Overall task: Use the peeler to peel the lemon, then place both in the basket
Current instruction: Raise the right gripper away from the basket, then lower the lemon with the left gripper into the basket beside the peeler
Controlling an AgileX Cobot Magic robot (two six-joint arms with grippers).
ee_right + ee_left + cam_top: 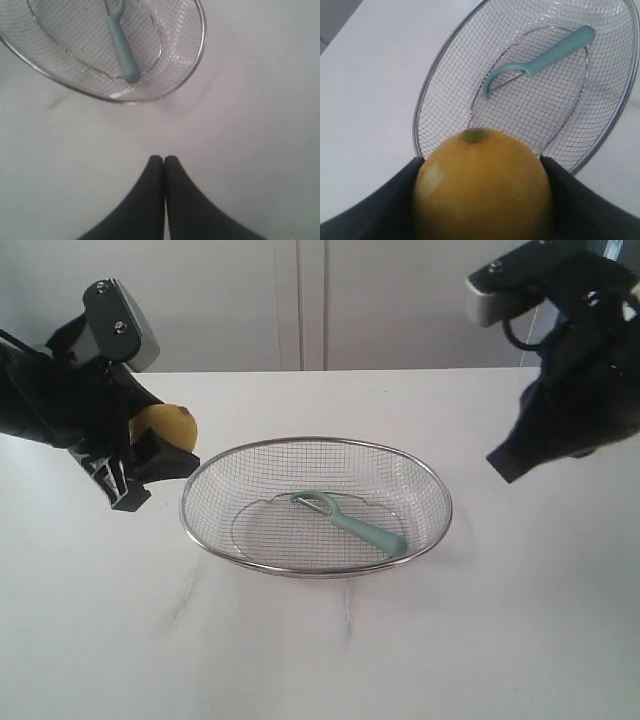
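Note:
My left gripper (150,455) is shut on the yellow lemon (165,426), holding it above the table just left of the wire basket (222,550). In the left wrist view the lemon (482,187) fills the space between both black fingers, with its nub towards the basket rim (420,117). The teal peeler (350,522) lies inside the basket, also seen as the peeler (540,62) and the peeler (121,47). My right gripper (505,462) hangs shut and empty to the right of the basket, its fingertips (156,161) pressed together.
A white table (320,650) carries the basket (200,45) near its middle. Faint scuff marks (185,595) show on the table in front of the basket. A pale wall with panel seams stands behind the table.

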